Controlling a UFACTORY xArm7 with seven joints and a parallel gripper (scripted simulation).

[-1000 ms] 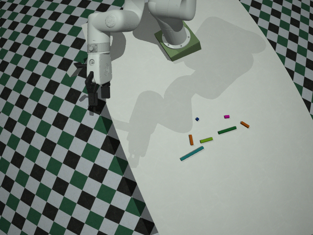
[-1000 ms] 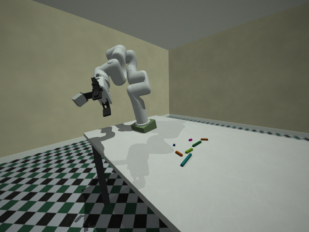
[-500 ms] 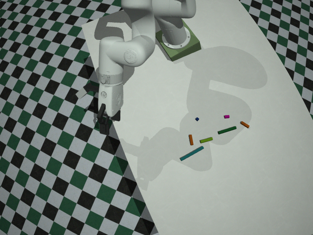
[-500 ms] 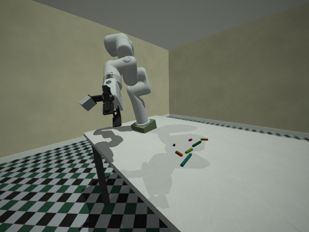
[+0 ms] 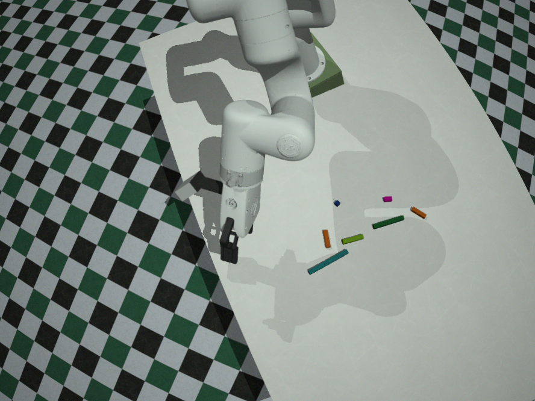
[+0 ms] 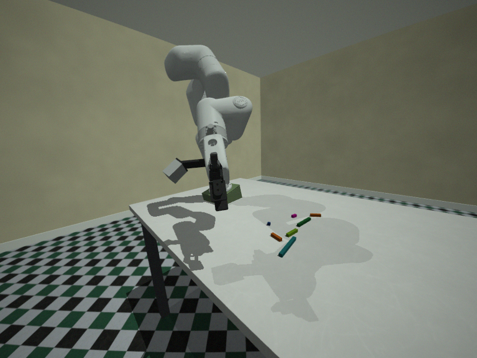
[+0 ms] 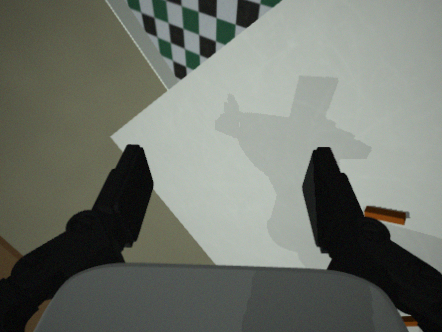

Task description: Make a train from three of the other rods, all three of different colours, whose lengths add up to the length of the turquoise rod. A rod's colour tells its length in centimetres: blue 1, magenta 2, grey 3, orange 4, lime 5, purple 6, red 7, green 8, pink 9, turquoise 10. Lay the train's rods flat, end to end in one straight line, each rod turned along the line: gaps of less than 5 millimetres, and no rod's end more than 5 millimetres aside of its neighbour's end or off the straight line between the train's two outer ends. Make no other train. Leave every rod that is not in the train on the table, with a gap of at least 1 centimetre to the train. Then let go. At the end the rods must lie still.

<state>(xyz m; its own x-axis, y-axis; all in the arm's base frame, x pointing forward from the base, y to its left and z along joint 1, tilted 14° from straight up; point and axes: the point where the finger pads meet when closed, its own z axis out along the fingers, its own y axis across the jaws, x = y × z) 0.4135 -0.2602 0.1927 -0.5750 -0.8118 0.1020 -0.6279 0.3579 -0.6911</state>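
High above the table's [image 5: 388, 336] near-left edge, your gripper [image 6: 217, 194] hangs with its fingers spread wide and nothing between them. Well off to its side, all the rods lie flat and apart from one another: the turquoise rod [image 5: 327, 261] nearest, then an orange rod [image 5: 326, 238] and the lime rod [image 5: 352, 238]. Beyond those you see the green rod [image 5: 388, 221], the blue rod [image 5: 336, 202], the magenta rod [image 5: 387, 198] and a second orange rod [image 5: 417, 211].
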